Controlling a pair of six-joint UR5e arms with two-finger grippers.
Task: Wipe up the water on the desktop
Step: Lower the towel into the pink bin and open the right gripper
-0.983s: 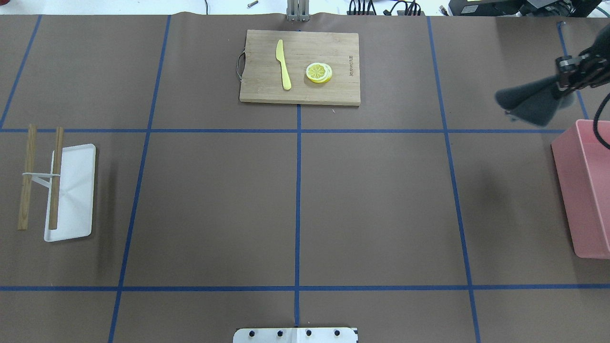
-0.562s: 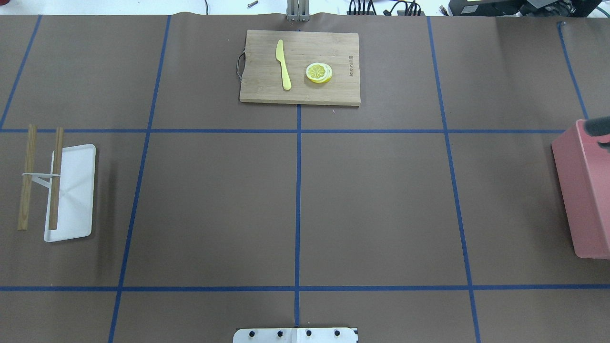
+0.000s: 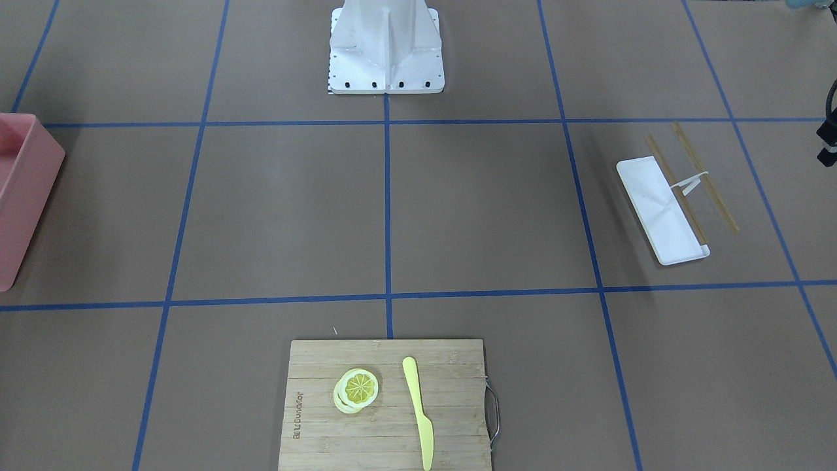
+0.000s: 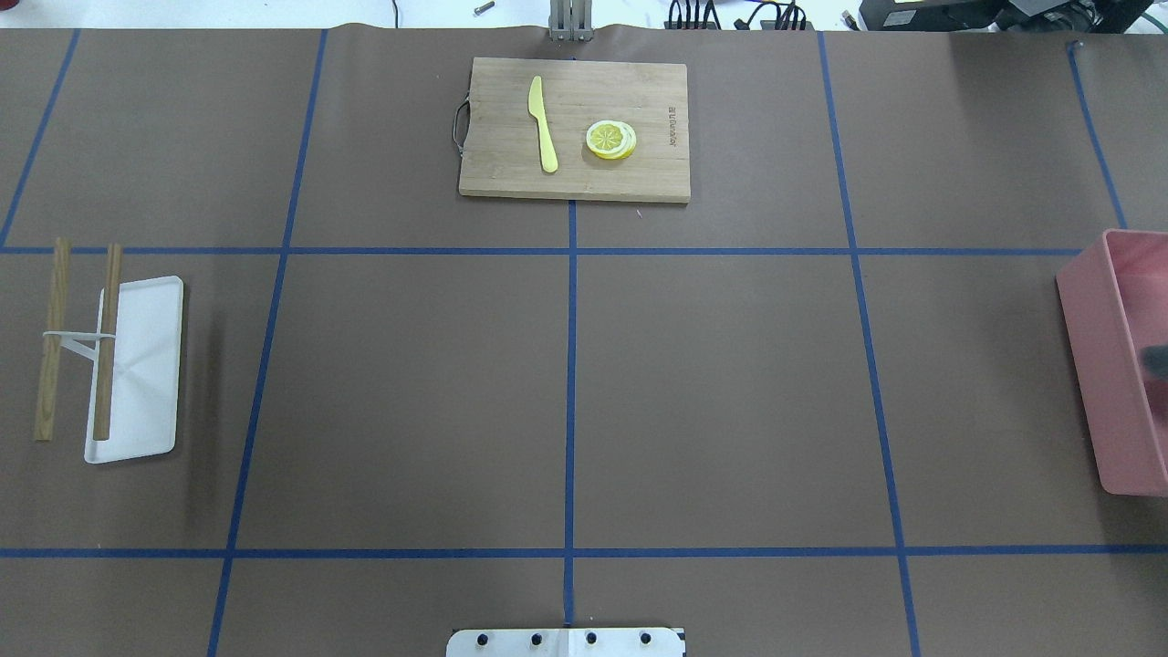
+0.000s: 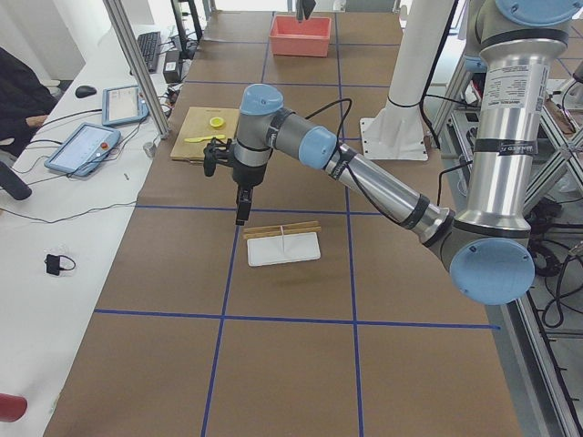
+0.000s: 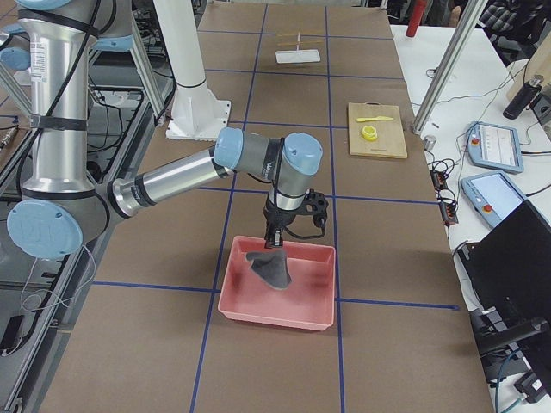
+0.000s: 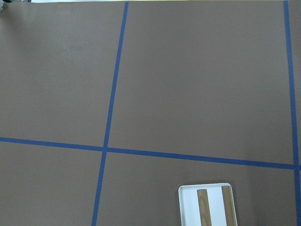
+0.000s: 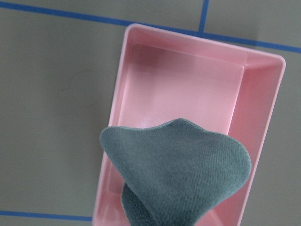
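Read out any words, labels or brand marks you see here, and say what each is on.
No text reads clearly.
Burned-in mark on the bamboo cutting board: too small and blurred to read.
Vertical lettering on the left arm: too small to read.

Knife (image 4: 543,123) and lemon slices (image 4: 610,139) on cutting board (image 4: 511,178), cloth (image 6: 270,268) above bin (image 6: 275,314), tray (image 4: 137,365) far left

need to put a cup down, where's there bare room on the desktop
The middle squares of the desktop are bare, between the cutting board, the base, the tray and the bin. Crowded at the ends: the left gripper hangs by the tray, the cloth over the bin.
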